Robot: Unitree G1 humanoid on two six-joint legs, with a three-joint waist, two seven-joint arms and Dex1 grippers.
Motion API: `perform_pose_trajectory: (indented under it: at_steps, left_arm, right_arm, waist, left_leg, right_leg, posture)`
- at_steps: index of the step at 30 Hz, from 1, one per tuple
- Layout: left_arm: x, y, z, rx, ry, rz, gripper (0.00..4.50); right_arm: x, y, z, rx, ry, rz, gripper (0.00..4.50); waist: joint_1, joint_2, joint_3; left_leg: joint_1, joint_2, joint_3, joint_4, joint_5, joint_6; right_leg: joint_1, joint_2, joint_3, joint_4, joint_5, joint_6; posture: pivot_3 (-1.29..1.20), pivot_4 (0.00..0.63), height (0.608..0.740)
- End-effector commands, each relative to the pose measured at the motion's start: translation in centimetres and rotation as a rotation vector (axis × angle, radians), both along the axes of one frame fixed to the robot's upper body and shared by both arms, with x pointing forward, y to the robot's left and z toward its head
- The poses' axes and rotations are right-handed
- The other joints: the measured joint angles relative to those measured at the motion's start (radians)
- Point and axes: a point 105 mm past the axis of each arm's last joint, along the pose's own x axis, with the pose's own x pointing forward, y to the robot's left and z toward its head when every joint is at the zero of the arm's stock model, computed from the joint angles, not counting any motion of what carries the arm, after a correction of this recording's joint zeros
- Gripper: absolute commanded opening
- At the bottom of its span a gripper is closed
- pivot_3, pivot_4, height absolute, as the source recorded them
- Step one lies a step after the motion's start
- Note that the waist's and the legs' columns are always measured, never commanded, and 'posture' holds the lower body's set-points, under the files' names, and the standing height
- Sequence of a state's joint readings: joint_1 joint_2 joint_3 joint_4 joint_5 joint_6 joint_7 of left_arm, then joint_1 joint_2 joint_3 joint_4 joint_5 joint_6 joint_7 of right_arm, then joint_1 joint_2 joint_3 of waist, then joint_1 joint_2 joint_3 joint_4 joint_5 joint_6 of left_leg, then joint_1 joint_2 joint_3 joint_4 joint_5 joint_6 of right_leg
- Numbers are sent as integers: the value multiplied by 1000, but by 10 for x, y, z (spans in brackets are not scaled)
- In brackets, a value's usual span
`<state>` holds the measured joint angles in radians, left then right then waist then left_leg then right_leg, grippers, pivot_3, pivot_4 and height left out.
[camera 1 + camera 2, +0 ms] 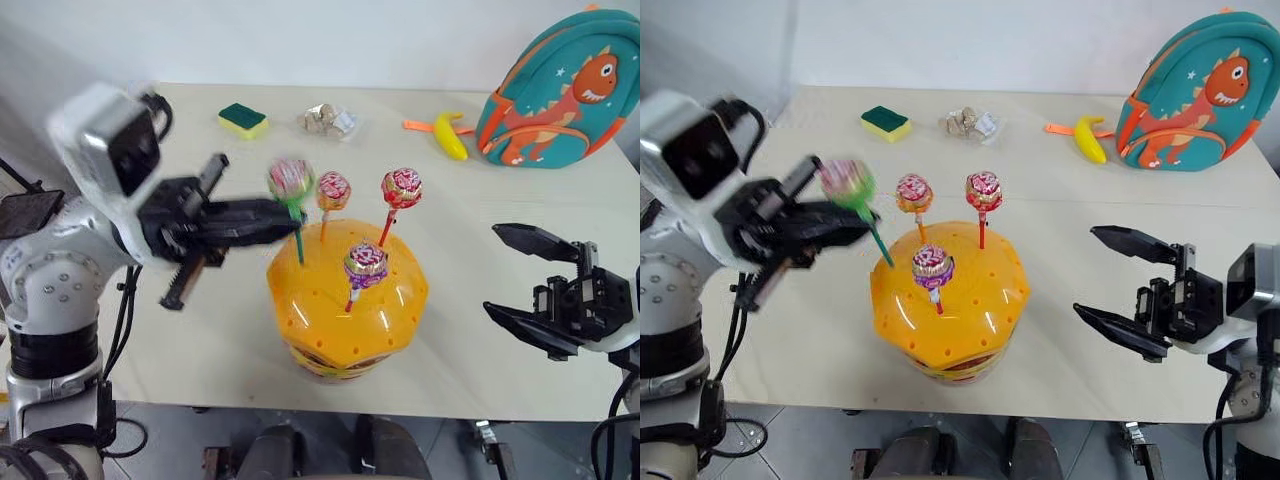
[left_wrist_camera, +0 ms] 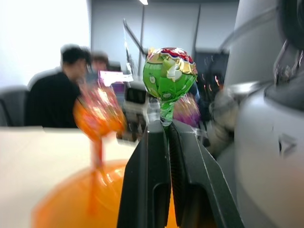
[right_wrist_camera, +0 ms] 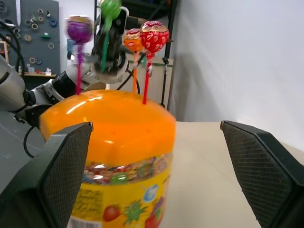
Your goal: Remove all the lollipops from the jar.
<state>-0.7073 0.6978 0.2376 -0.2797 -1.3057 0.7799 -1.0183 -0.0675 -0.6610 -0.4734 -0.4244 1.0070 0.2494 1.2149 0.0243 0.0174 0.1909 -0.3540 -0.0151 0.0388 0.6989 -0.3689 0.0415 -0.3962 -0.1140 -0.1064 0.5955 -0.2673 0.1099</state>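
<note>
The orange dome-topped jar [image 1: 345, 310] stands near the table's front edge. Three lollipops stick up from its holes: one on an orange stick [image 1: 333, 190], one on a red stick [image 1: 402, 187] and a purple-trimmed one [image 1: 366, 265] lower on the front. My left gripper [image 1: 290, 215] reaches in from the left and is shut on the green stick of the fourth lollipop [image 1: 291, 180], just under its green-trimmed head [image 2: 169, 71]. The stick's lower end hangs close over the dome; I cannot tell whether it still sits in a hole. My right gripper [image 1: 493, 270] is open to the right of the jar, apart from it.
At the back of the white table lie a green-and-yellow sponge [image 1: 243, 119], a crumpled clear wrapper [image 1: 328, 120] and a banana [image 1: 450, 135]. A teal dinosaur backpack [image 1: 560, 90] stands at the back right. Blurred people [image 2: 61, 90] sit in the background of the left wrist view.
</note>
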Motion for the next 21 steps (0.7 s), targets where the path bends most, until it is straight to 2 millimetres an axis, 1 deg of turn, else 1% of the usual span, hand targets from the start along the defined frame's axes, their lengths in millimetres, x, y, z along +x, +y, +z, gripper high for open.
perform_pose_trajectory:
  at_steps: [1, 3, 4, 6, 7, 9, 10, 11, 13, 14, 16, 17, 18, 19, 20, 21]
  left_arm:
    - [-3, 21, 11, -35, 47, 12, 15]
    - [-4, 39, 8, -16, 114, 57, 15]
    - [1, 54, 4, -5, 154, 136, 15]
    - [18, 97, -23, 66, 254, 405, 15]
    - [21, 112, -32, 99, 288, 490, 15]
    - [34, 150, -61, 171, 358, 735, 15]
    - [38, 173, -83, 230, 403, 868, 15]
    - [37, 193, -104, 301, 432, 977, 15]
    - [28, 220, -138, 395, 512, 1104, 15]
    - [24, 227, -148, 419, 541, 1146, 15]
    - [15, 236, -168, 475, 621, 1195, 15]
    - [12, 238, -174, 494, 644, 1210, 15]
    - [7, 239, -184, 537, 698, 1219, 15]
    - [5, 241, -191, 573, 708, 1238, 15]
    - [4, 243, -197, 577, 744, 1259, 15]
    - [5, 244, -202, 589, 757, 1277, 253]
  right_arm:
    - [2, 0, 4, 2, -15, -5, 4500]
    - [4, 0, 4, 5, -20, -7, 4500]
    - [4, -1, 4, 4, -20, -5, 4500]
    - [3, 0, 1, -18, -29, 5, 4500]
    - [3, 1, 1, -27, -31, 9, 4500]
    - [3, 2, -3, -52, -29, 20, 4500]
    - [3, 3, -5, -72, -23, 28, 4500]
    - [2, 3, -8, -89, -18, 35, 4500]
    - [-1, 2, -12, -116, -11, 46, 4500]
    - [-2, 2, -13, -124, -9, 49, 4500]
    - [-2, 0, -14, -131, -8, 52, 4500]
    - [-2, 0, -15, -133, -7, 53, 4500]
    - [-3, -1, -16, -144, -5, 60, 4500]
    - [-3, -1, -18, -157, 0, 72, 4500]
    - [-4, -2, -19, -165, 9, 80, 4500]
    - [-4, -2, -20, -171, 13, 86, 4500]
  waist:
    - [-1, 0, 0]
    - [-7, 0, 0]
    - [-10, 0, 0]
    - [-22, 0, 0]
    - [-26, 1, 0]
    - [-26, 1, 1]
    - [-25, 1, 1]
    - [-24, 1, 1]
    - [-21, 1, 1]
    - [-18, -1, 1]
    - [-10, -2, 1]
    - [-7, -2, 1]
    - [-4, -2, 1]
    - [-2, -2, 1]
    - [-1, -2, 1]
    - [0, -2, 1]
  left_leg:
    - [0, 0, 0, 0, 0, 0]
    - [0, 0, 0, -1, 0, 0]
    - [0, 1, 0, -1, 0, 0]
    - [0, 1, 0, -2, 0, 0]
    - [1, 1, 1, -3, 0, 0]
    - [2, 1, 1, -5, 0, 0]
    - [2, 1, 1, -5, 0, 0]
    - [2, 1, 1, -5, 0, -1]
    - [2, 1, 1, -6, -1, 0]
    - [1, 1, 1, -7, -1, 0]
    - [0, 1, 0, -7, -3, 0]
    - [0, 1, 0, -7, -3, 0]
    - [0, 1, 0, -7, -4, 1]
    - [0, 1, 0, -7, -4, 1]
    - [0, 1, 0, -7, -5, 1]
    - [0, 1, 0, -7, -5, 1]
  right_leg:
    - [0, 0, 0, 0, 0, 0]
    - [0, 0, 0, -1, 0, 0]
    - [-1, 0, 0, -1, 0, 0]
    - [-1, 1, 0, -1, 0, 0]
    - [-1, 1, 1, -1, 0, -1]
    - [-1, 3, 0, -1, -1, -1]
    - [-1, 3, 0, -1, -1, -1]
    - [-2, 2, 1, -1, -1, -1]
    - [-2, -1, 1, -2, -1, -1]
    - [-2, -1, 1, -4, -1, -1]
    - [-3, -2, 1, -4, -1, -1]
    - [-3, -3, 1, -4, -1, -1]
    - [-4, -4, 1, -4, -1, -1]
    - [-4, -4, 1, -4, -1, -1]
    - [-4, -4, 2, -4, -1, -1]
    - [-4, -5, 2, -5, -1, -1]
  posture:
    - [0, 150, 740]
    - [0, 150, 740]
    - [0, 150, 740]
    - [0, 150, 740]
    - [0, 150, 740]
    - [0, 150, 740]
    - [0, 150, 740]
    - [0, 150, 740]
    - [0, 150, 740]
    - [0, 150, 740]
    - [0, 150, 740]
    - [0, 150, 740]
    - [0, 150, 740]
    - [0, 150, 740]
    - [0, 150, 740]
    - [0, 150, 740]
